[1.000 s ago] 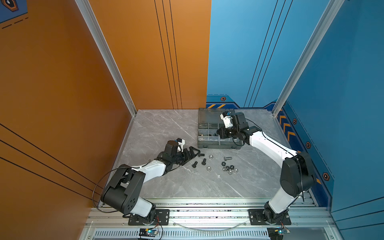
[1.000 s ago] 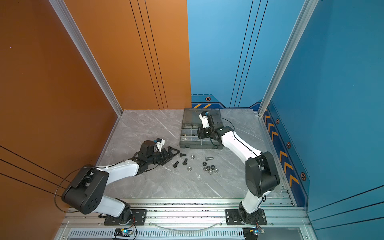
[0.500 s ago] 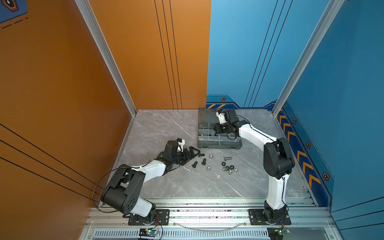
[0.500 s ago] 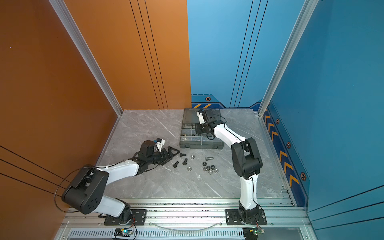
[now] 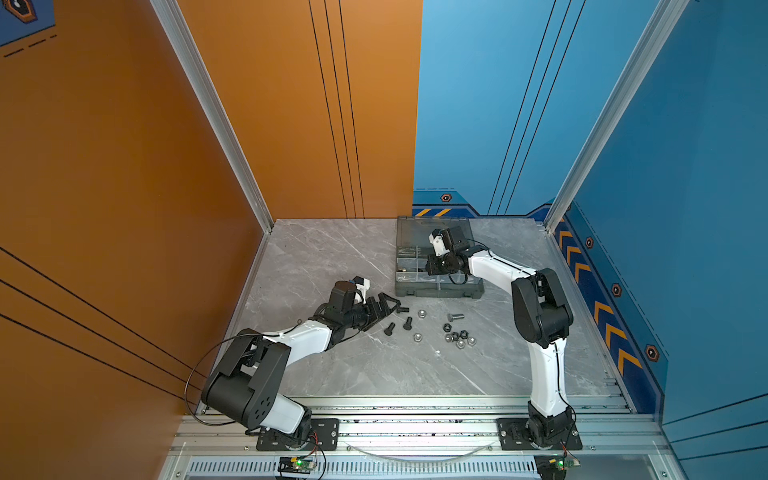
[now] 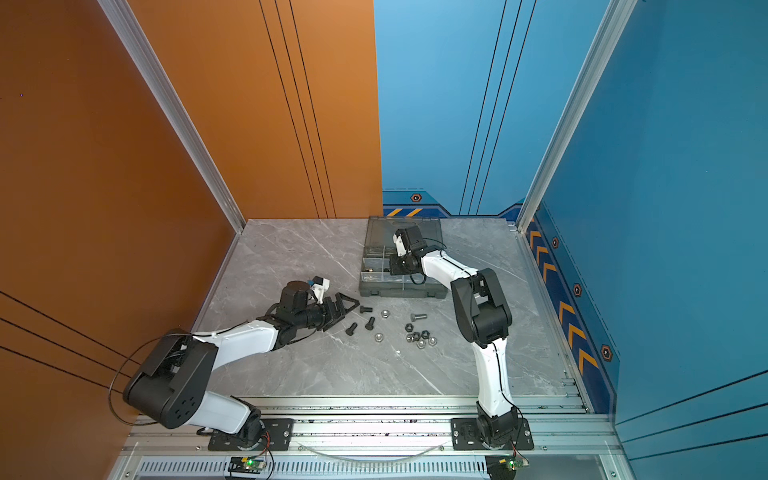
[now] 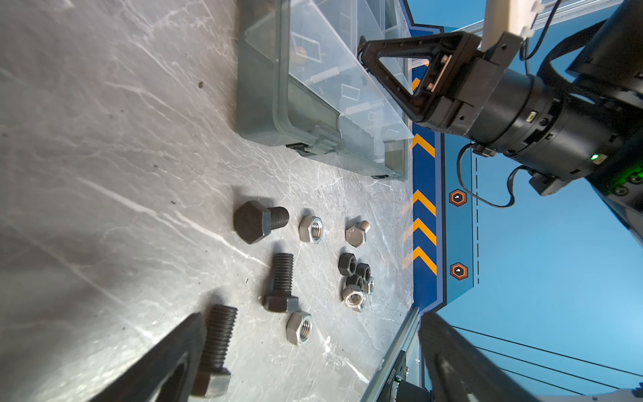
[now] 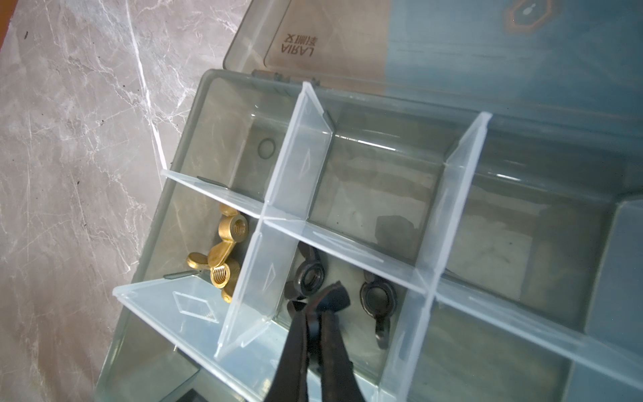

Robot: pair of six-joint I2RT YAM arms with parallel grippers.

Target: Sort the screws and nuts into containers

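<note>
Hovering over the organizer case (image 5: 440,289) at upper centre of both top views, the right gripper (image 8: 322,308) is pressing its fingers together above the compartment of black wing nuts (image 8: 311,275); whether anything is pinched cannot be told. Brass wing nuts (image 8: 226,254) are lying in the adjoining compartment. The left gripper (image 5: 386,312) is standing fully spread, holding nothing, just left of the black screws (image 5: 389,329) on the table (image 5: 332,257); loose nuts (image 5: 459,337) are lying to their right

Smooth grey marbled counter (image 7: 104,174) with a faint sheen. Screws (image 7: 261,222) mostly of matt black metal; nuts (image 7: 310,228) bright silvery or matt black metal; wing nuts (image 8: 222,254) of polished brass-gold or black metal. Case (image 7: 257,87) of smoky translucent plastic, its dividers (image 8: 299,156) clear and glossy.
</note>
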